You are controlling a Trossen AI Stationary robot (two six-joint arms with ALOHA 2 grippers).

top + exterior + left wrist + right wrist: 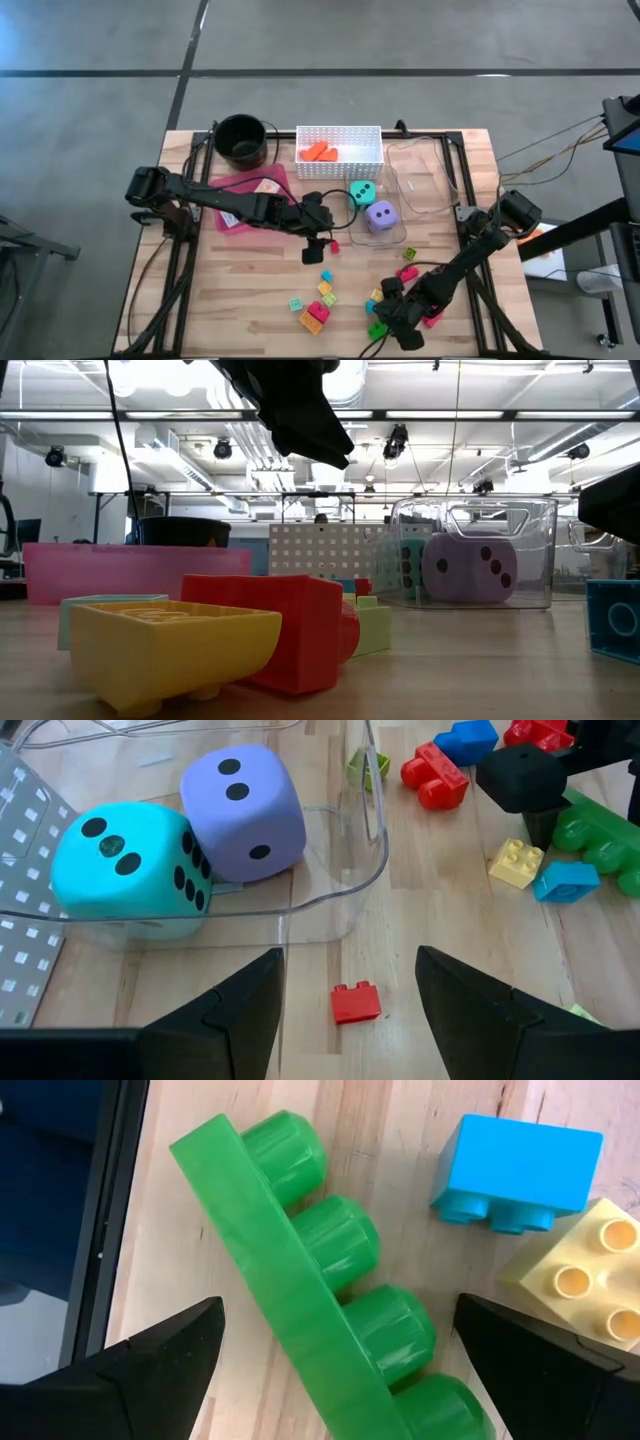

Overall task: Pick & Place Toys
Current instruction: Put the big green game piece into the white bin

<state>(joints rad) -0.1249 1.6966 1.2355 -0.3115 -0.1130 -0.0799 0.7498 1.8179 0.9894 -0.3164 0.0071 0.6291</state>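
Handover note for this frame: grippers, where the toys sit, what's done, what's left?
Left gripper: open, above a small red block beside the clear bin.
Right gripper: open, straddling a long green block near the table's front edge.
Done: teal die and purple die in the clear bin; orange pieces in the white basket.
Left: the blocks scattered on the table.

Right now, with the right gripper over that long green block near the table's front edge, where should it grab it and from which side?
Grip the long green block across its narrow width, near the middle of its length, coming straight down from above. It lies on its side with its row of four studs pointing sideways, so one finger probably lands on the flat base and one on the stud tips. The right gripper is open, straddling it.
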